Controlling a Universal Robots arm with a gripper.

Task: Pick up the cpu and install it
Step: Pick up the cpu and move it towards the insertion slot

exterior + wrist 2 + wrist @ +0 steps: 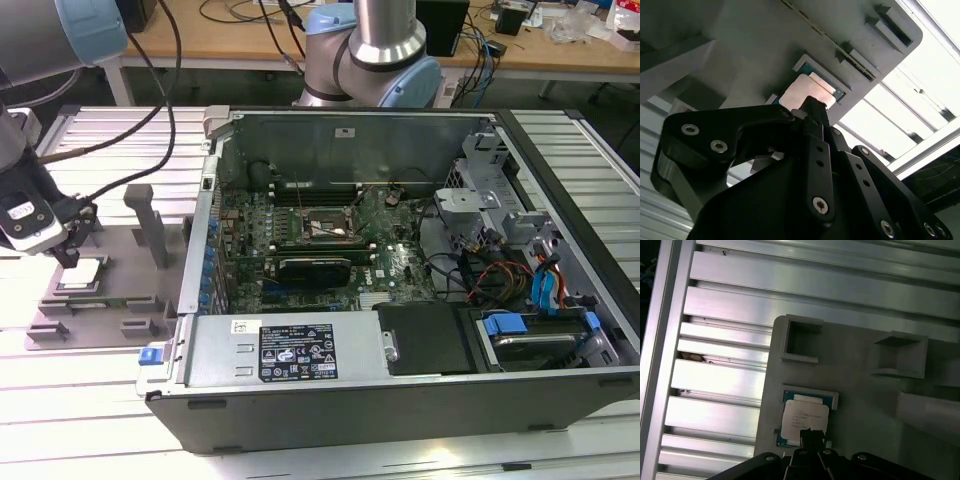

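I have the hand [68, 256] at the exterior view's left, low over the grey tray [118, 290]. The tray rests on the ribbed aluminium tabletop [110, 150], just beside the open computer case [400, 390]. The cpu [80, 274] lies flat in a shallow square recess of that tray with its silvery top facing up. In both wrist views the hand's dark end overlaps one edge of the chip. I cannot tell whether it is touching the metal or just above it, but the hand is closed. Inside the case, the black socket frame [325, 228] lies on the green motherboard, well apart from the cpu.
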